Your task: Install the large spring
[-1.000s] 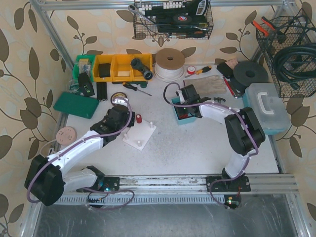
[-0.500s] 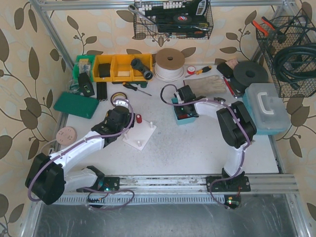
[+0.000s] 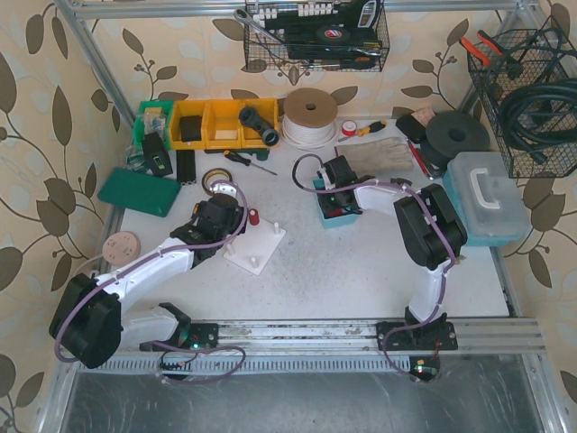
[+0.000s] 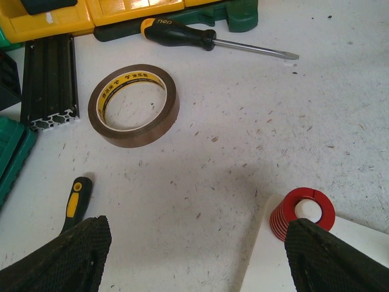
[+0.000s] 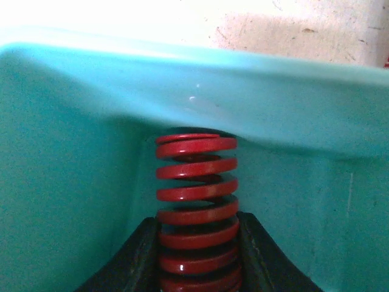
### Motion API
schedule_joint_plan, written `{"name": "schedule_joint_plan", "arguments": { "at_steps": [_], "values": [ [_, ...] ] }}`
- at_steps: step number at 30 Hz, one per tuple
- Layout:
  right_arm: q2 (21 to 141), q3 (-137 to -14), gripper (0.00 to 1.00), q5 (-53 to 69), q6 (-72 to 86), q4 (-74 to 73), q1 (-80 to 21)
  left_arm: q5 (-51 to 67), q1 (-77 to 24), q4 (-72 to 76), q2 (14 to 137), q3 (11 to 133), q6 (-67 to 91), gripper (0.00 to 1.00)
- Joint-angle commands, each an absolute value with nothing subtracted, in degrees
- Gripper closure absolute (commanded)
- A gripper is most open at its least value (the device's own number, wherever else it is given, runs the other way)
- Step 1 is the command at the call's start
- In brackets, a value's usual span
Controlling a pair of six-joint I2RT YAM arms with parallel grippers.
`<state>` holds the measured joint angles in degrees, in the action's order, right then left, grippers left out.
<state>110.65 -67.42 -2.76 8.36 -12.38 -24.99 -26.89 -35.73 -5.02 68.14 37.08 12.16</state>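
Right wrist view: right gripper [image 5: 197, 258] clamps the large spring [image 5: 196, 201] inside the teal bin [image 5: 73, 152], by its wall. I'd lift slow, clear the rim w/o snagging, then head for the white base plate [image 3: 255, 245]. Left gripper [image 4: 200, 249] hangs open, empty, nr that plate.

A small workshop was shown, set up on a white table [image 3: 361, 271] inside a metal frame [image 3: 90, 54]. A screwdriver [image 4: 182, 38], a roll of tape [image 4: 134, 103], yellow bins [image 3: 216, 122] and a clear tool case [image 3: 491, 203] were laid on the table. Wire baskets [image 3: 527, 144] with a wrench [image 3: 257, 25], pliers [image 3: 487, 45] and black cable [image 3: 541, 108] were hung on the leaf-patterned wall [image 3: 36, 135].
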Motion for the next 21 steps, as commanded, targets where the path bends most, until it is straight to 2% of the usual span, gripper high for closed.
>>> {"name": "schedule_joint_plan", "arguments": {
  "at_steps": [1, 7, 16, 21],
  "values": [
    [110.38, -67.29, 0.75, -1.86, 7.83, -11.64, -25.04, -27.31, -36.12, -3.08, 67.06, 36.87, 11.81, 0.19],
    [107.59, -67.2, 0.86, -1.69, 7.51, -11.68, -25.05, -27.04, -36.12, -4.56, 66.35, 37.54, 12.8, 0.18],
    [100.83, -66.21, 0.94, -3.52, 5.63, -13.08, -26.06, -22.7, -36.13, -9.34, 65.28, 40.58, 17.95, 0.16],
    [94.48, -63.73, 1.0, -5.54, 3.85, -12.93, -26.94, -17.26, -36.13, -11.92, 65.43, 44.01, 20.65, 0.18]
  ]
}}
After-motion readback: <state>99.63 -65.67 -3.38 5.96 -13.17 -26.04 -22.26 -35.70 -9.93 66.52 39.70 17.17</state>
